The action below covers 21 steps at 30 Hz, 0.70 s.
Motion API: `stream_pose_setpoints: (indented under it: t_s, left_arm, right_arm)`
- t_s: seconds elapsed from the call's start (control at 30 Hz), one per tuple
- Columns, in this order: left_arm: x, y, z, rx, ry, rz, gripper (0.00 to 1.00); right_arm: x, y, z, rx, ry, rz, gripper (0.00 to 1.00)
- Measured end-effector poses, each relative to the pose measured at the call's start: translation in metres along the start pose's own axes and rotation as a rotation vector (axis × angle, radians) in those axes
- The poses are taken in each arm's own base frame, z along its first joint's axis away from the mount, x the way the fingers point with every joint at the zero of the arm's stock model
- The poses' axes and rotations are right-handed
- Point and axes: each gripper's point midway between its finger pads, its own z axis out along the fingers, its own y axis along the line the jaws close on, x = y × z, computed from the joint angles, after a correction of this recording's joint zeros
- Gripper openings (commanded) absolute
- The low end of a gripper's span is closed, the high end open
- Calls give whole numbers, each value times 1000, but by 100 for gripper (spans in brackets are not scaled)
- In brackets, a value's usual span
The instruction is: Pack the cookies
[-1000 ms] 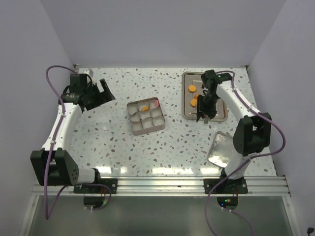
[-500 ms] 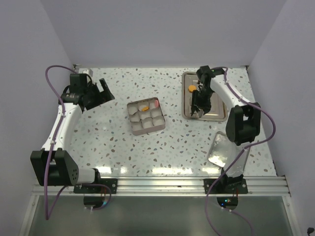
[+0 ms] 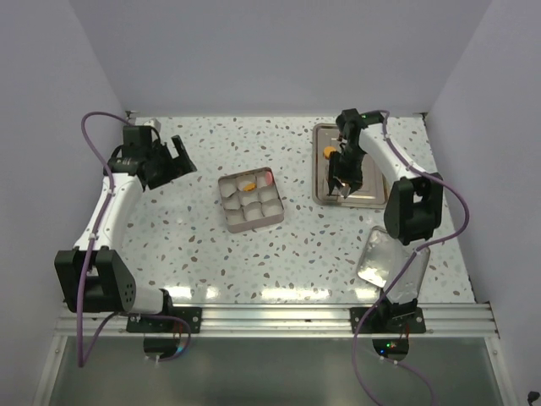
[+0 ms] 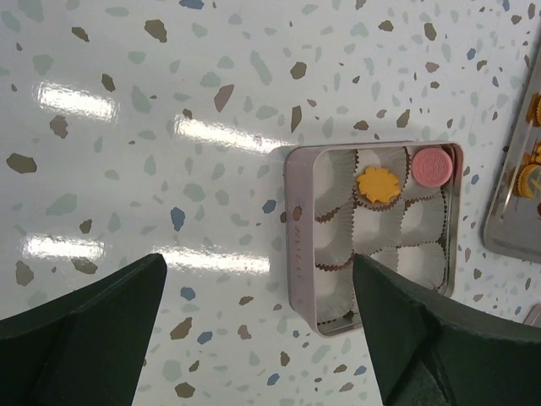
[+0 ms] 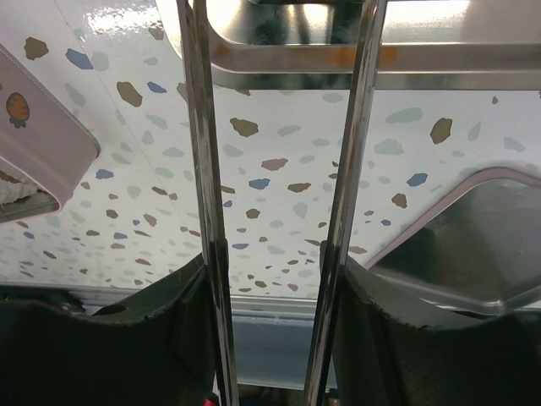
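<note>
A pink square tin [image 3: 250,203] lined with white paper cups holds an orange cookie [image 3: 248,183] and a pink cookie [image 3: 265,178]; both also show in the left wrist view, orange [image 4: 378,185] and pink [image 4: 428,165]. Several orange cookies lie on the metal tray [image 3: 372,199]. My right gripper [image 3: 344,179] hangs low over the tray's left part and hides what lies under it. Its long metal blades [image 5: 199,127] stand apart with nothing seen between them; their tips run past the frame's top. My left gripper [image 3: 172,161] is open and empty, left of the tin.
The tin's lid [image 3: 379,256] lies at the front right, also in the right wrist view [image 5: 456,245]. The tray's rim [image 5: 279,72] and the tin's corner [image 5: 42,161] show there too. Walls close the table's left, back and right.
My right gripper has moved left and farther back over the tray, now covering two orange cookies seen before. The left arm has barely moved.
</note>
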Motion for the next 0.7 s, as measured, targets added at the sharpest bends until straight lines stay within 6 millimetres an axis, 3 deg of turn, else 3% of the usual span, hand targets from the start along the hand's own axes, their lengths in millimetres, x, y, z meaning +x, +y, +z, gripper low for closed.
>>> stream_pose_setpoints:
  t_s: [0.43,0.7]
  left_arm:
    - [7,-3,12,27,49,-6,97]
    - [8,-10,14,74,40,-13,97]
  right_arm:
    - [12,-5,12,21,60,18,48]
    - [13,-6,22,34,93,20,39]
